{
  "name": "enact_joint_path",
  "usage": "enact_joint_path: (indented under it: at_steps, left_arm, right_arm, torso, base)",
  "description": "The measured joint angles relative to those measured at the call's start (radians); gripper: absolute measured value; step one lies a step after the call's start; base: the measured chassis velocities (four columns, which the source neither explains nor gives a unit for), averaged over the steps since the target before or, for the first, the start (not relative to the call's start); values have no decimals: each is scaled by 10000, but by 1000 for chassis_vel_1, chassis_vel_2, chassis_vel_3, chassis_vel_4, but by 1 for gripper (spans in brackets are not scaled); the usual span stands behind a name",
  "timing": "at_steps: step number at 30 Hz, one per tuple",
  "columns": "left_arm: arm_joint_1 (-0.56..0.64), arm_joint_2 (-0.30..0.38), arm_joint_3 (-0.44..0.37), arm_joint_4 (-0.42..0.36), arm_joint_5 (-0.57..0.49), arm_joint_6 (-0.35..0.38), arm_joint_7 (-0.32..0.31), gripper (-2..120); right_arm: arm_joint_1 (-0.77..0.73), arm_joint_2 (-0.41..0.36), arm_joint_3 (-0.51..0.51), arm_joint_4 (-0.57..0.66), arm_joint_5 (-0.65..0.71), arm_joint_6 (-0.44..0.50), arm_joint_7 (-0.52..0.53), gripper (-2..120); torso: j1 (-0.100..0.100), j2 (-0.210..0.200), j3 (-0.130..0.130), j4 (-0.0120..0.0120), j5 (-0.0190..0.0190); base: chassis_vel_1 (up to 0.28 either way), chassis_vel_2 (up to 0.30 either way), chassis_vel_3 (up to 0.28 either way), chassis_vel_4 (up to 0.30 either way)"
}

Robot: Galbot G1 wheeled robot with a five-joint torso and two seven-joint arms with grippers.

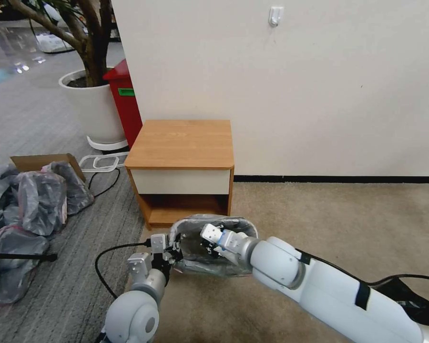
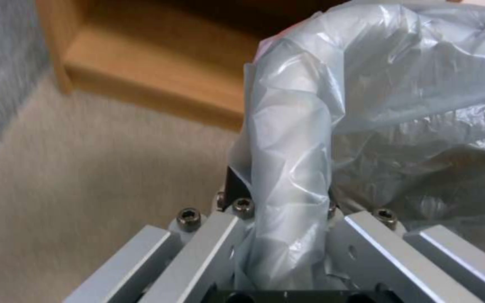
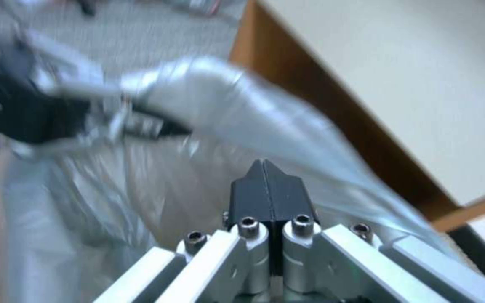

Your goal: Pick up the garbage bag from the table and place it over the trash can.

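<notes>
head view: the garbage bag (image 1: pixel 213 247) is already draped into the trash can (image 1: pixel 209 270), which stands on the carpet just in front of the table (image 1: pixel 181 143); the left gripper (image 1: pixel 169 248) sits at the can's left rim and the right gripper (image 1: pixel 206 234) reaches down into the lined opening; the risk i judge here is the thin film sliding off the rim on one side if either arm pulls unevenly; left wrist view: the left gripper (image 2: pixel 284 210) is pinching the can's rim through the bag (image 2: pixel 293 168), so a hard tug could tear it or tip the light can; right wrist view: the right gripper (image 3: pixel 267 185) has its black fingertips pressed together, holding nothing that i can see, with film stretched beside it; it could snag that film.
</notes>
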Motion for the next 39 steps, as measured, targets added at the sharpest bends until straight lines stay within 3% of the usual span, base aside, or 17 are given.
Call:
enact_joint_path:
  at_steps: [2,4,5,9,10,14,15,18,29,39]
  left_arm:
    - [-52,-71,-3,78,-490,167,-285,3]
    - [-31,-103,2,116,-851,358,-501,3]
    - [-31,-103,2,116,-851,358,-501,3]
    - [183,-115,62,120,-1009,607,-725,3]
    - [183,-115,62,120,-1009,607,-725,3]
    - [459,-107,306,66,-1005,748,-960,3]
    - [459,-107,306,66,-1005,748,-960,3]
    - [638,-43,610,-141,-999,908,-1093,3]
    - [835,264,1264,-312,-912,1153,-1161,3]
    - [870,458,971,-298,-905,1462,-997,3]
  right_arm:
    - [-1201,-177,854,379,10,1084,423,0]
    - [-2584,-156,1964,693,-30,2074,788,10]
    - [-2584,-156,1964,693,-30,2074,788,10]
    - [-4662,476,4062,935,-582,3958,1108,26]
    - [-4662,476,4062,935,-582,3958,1108,26]
    - [-6615,1944,6211,890,-1212,5588,1435,44]
    - [-6615,1944,6211,890,-1212,5588,1435,44]
    - [-7489,2978,7335,804,-1524,6451,1469,59]
    - [-8307,4003,8807,832,-1763,7041,1452,99]
    - [-8374,4001,9324,630,-1449,7138,1441,100]
  torso:
    - [-1,0,0,-5,2]
    - [0,1,-1,-5,2]
    - [0,1,-1,-5,2]
    - [-1,0,-1,-3,0]
    - [-1,0,-1,-3,0]
    - [-1,1,-1,-5,1]
    - [-1,1,-1,-5,1]
    - [-1,1,-1,-3,3]
    - [-2,2,-1,0,3]
    - [-1,2,0,-1,0]
  base:
    - [0,0,0,0]
    - [0,0,0,0]
    - [0,0,0,0]
    - [0,0,0,0]
    - [0,0,0,0]
    - [0,0,0,0]
    - [0,0,0,0]
    - [0,0,0,0]
    - [0,0,0,0]
    - [0,0,0,0]
